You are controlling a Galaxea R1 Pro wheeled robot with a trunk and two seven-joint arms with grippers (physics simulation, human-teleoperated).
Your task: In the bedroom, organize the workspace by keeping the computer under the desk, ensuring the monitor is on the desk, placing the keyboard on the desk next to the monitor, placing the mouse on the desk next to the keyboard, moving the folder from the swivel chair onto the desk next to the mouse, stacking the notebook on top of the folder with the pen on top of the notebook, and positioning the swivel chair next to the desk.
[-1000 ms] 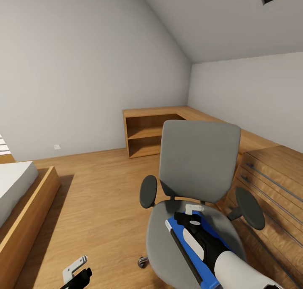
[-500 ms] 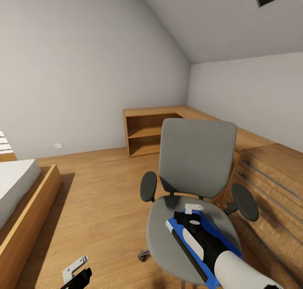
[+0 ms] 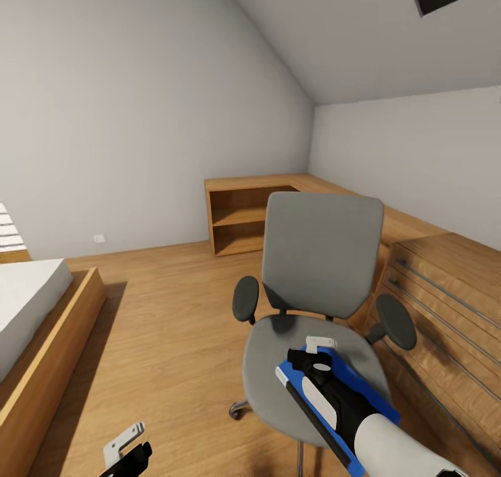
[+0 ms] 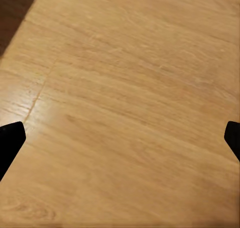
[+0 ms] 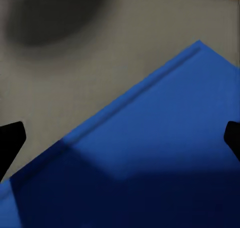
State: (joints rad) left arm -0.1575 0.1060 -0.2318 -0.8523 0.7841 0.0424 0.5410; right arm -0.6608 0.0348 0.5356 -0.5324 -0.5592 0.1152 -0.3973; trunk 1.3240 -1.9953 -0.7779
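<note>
The swivel chair [image 3: 323, 254], with grey seat and back and black armrests, stands in front of me, facing me. My right gripper [image 3: 316, 348] is down on the bright blue folder [image 3: 369, 390] and holds it. The folder's near end sticks out past the seat's front edge. In the right wrist view the folder [image 5: 165, 138] lies close under the gripper [image 5: 120, 138], over the grey seat [image 5: 75, 63], and the dark fingertips show at opposite sides. My left gripper [image 3: 129, 449] hangs open and low over the wood floor [image 4: 120, 88]. The desk, monitor, keyboard, mouse, notebook, pen and computer are out of view.
A wooden drawer chest [image 3: 445, 303] stands close to the right of the chair. A low wooden shelf unit [image 3: 243, 220] runs along the far corner. A bed in a wooden frame [image 3: 42, 324] is at the left. Wood floor [image 3: 167, 324] lies between bed and chair.
The view has pulled back, so the chair looks farther off and higher. The folder stayed with my right gripper and now overhangs the seat's front. The left gripper has not moved.
</note>
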